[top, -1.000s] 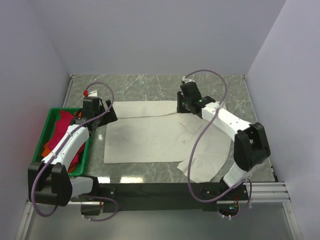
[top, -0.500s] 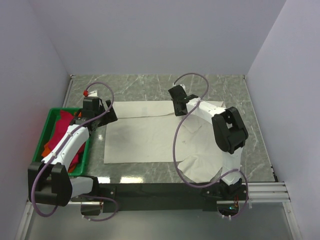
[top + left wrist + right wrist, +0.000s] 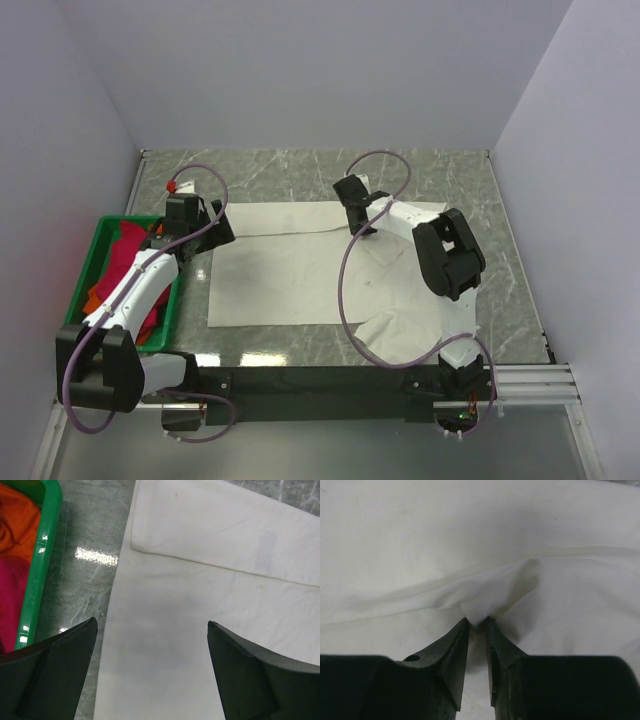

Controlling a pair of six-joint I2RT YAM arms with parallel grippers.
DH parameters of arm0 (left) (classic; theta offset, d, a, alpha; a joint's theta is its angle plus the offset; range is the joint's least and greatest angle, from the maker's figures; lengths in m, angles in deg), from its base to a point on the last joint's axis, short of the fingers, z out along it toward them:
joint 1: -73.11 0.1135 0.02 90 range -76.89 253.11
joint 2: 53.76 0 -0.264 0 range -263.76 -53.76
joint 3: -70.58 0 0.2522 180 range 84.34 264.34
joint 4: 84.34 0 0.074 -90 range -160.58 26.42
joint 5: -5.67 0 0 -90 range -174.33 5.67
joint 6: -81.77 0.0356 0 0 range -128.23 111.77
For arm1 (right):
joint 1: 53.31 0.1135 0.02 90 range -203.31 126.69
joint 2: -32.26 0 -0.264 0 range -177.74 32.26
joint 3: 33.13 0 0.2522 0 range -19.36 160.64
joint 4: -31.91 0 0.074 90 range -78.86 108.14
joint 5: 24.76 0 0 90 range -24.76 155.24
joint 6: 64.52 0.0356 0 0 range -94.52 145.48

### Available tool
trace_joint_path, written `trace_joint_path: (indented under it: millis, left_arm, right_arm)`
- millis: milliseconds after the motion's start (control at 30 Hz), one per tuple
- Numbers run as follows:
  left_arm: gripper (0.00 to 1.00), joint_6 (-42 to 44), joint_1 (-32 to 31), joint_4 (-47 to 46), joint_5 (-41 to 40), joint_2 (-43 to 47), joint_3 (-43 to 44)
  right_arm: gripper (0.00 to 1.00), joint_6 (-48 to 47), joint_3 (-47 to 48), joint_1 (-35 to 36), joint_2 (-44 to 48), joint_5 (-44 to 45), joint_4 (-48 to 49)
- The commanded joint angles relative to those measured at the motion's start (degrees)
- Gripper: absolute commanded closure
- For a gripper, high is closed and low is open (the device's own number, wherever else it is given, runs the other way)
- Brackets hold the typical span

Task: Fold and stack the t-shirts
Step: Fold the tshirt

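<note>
Top: cream t-shirt (image 3: 290,280) flat mid-worktop (image 3: 300,170), right pincer (image 3: 357,222) at its far edge, probably to drag a fold.
Left wrist: left pincer (image 3: 151,625) apart over the shirt's left edge, holding nothing.
Right wrist: clamped on a cloth pinch.

The table (image 3: 300,170) under my arms is a grey-green marbled slab, glossy enough to throw back a bright patch of light just beside the cloth on my left. Directly on it lies the cream t-shirt (image 3: 290,275), spread flat over the middle with a folded band along its far edge; its right part is rumpled, and a loose flap there trails toward the near edge. The green crate (image 3: 39,575) also stands on the slab at the left side, near the shirt's left edge, with a strip of bare marble between them.
</note>
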Motion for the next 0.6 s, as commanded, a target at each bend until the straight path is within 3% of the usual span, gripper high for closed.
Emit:
trace_joint_path:
  millis: [0, 267, 567]
  left_arm:
    - [0.03, 0.71, -0.11, -0.52, -0.28, -0.01, 0.55]
    - [0.03, 0.71, -0.11, -0.6, -0.36, 0.08, 0.47]
    - [0.03, 0.71, -0.11, -0.52, -0.1, 0.08, 0.55]
  right_arm:
    - [0.73, 0.08, 3.13, -0.14, -0.81, 2.55, -0.02]
    - [1.0, 0.08, 2.87, -0.14, 1.47, 1.41, -0.9]
    - [1.0, 2.98, 9.1, -1.1, 5.34, -10.27, -10.91]
